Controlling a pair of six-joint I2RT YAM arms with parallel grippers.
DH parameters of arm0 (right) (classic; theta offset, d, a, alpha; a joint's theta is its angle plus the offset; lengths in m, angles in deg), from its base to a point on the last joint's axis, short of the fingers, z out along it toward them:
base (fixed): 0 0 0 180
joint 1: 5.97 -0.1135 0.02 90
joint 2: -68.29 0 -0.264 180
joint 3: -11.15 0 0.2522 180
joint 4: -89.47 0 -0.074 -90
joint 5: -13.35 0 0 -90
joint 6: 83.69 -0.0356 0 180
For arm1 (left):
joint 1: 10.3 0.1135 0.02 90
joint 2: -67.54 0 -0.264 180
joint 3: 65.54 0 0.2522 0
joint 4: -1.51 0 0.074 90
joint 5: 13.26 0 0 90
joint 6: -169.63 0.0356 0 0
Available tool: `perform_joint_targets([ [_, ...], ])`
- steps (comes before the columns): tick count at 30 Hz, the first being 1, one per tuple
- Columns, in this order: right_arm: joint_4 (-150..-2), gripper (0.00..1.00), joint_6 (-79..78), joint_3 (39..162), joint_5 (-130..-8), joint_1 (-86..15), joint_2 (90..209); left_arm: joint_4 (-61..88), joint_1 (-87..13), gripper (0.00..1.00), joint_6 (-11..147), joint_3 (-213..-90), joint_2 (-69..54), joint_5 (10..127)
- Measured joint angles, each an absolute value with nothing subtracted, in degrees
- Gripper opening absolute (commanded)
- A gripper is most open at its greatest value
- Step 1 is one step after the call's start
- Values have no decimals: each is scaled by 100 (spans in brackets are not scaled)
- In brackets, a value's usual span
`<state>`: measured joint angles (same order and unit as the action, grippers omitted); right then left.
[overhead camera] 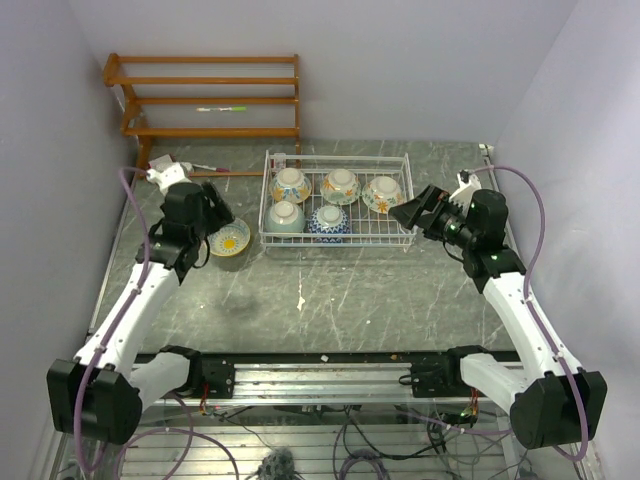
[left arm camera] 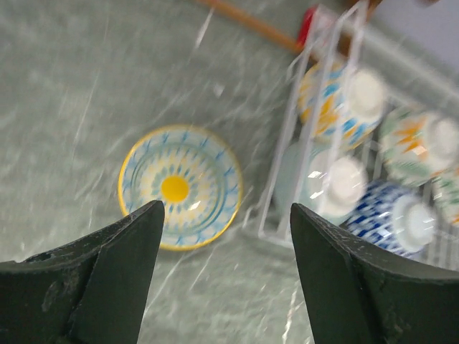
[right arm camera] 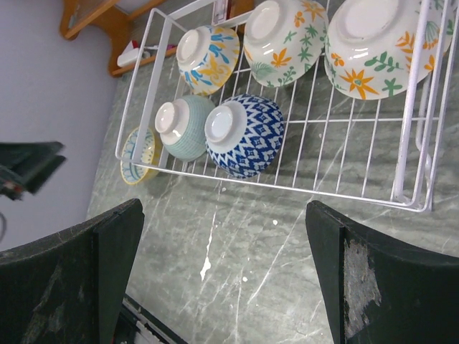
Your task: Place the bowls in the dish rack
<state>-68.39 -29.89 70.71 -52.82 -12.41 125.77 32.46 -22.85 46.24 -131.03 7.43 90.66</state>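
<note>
Top external view: the white wire dish rack sits at the back middle of the grey-green marbled tabletop, with its long front rim facing the arms. A brown wooden slatted shelf stands against the wall behind its left corner.

Five small round ceramic bowls lie upside down inside the rack. Along the back are a blue-and-orange bowl, an orange-floral bowl and a second orange-floral bowl. In front are a pale teal bowl and a blue-and-white patterned bowl. Bare wire shows in the rack's front-right part, right of the blue-and-white bowl.

The sixth, a yellow-and-blue painted bowl, stands upright on the tabletop just outside the rack's low left wall, by the front-left corner. Open marbled surface runs from the front rim to the arm bases, and pale walls close in on both sides.

The left arm reaches up the left edge, wrist bent inward. Its left claw is above the back-left side of the yellow-and-blue bowl, fingers spread wide and holding nothing; that wrist view is blurred.

The right arm stretches up the right side, wrist turned left. Its right claw points toward the rack's right end, with jaws wide apart and empty.
</note>
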Motion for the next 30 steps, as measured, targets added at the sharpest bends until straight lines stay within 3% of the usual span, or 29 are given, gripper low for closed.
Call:
perform_joint_targets([
  [7, -6876, 96, -3013, 6967, -5170, -1241, 12577, 3412, -2275, 82, 4167, -12307, 220, 9109],
  [20, -6872, 96, -3000, 6945, -5194, -1241, 12577, 2789, -2277, 82, 3831, -12613, -1402, 8910],
  [30, -6872, 96, -2919, 6947, -5249, -1241, 12660, 2358, -2277, 82, 3710, -13040, -1913, 8856],
])
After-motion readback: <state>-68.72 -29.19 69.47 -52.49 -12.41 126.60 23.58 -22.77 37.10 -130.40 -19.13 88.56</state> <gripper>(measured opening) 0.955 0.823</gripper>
